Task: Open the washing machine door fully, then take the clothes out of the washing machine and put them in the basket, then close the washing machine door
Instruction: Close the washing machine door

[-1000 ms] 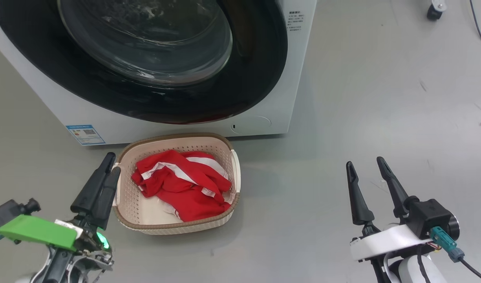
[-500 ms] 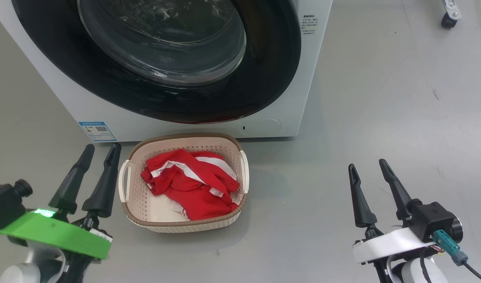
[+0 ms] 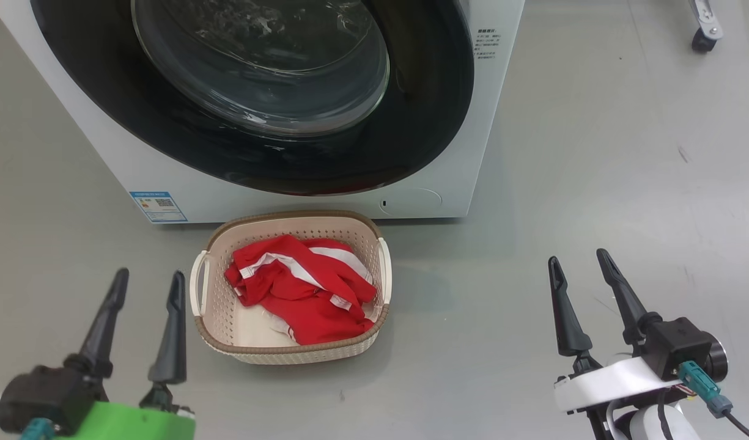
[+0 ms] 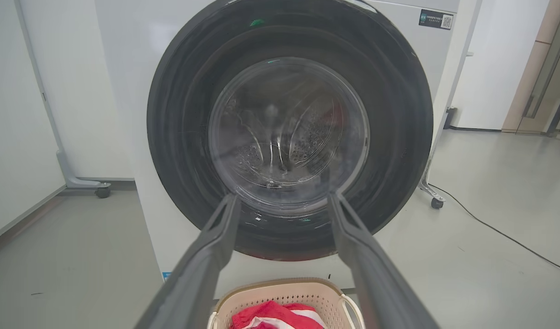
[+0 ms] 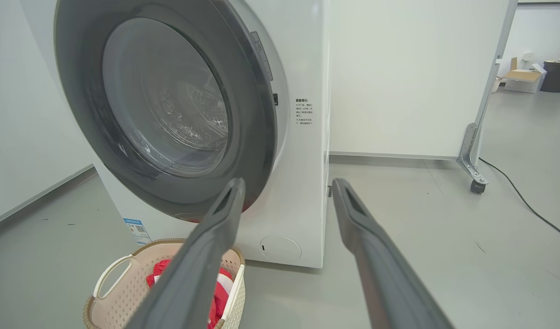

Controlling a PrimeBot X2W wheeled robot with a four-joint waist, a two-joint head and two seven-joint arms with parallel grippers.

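The washing machine stands at the top of the head view. Its door, black-rimmed with a glass bowl, lies flat against the front, as also seen in the left wrist view and the right wrist view. The cream basket sits on the floor just before it, and the red clothes with white stripes lie inside. My left gripper hovers open to the left of the basket, holding nothing. My right gripper stands open and bare far to the right. The left wrist view looks between open fingers at the door, the right one at the machine's right front edge and the floor.
Grey floor lies all around. A blue label and a round flap mark the machine's lower front. A caster shows at the top right. A wheeled partition foot and a black cable are right of the machine.
The camera has shifted slightly. My left gripper has turned from edge-on to flat, its two fingers now showing apart, and has drawn back from the basket's left rim. The right gripper has held still.
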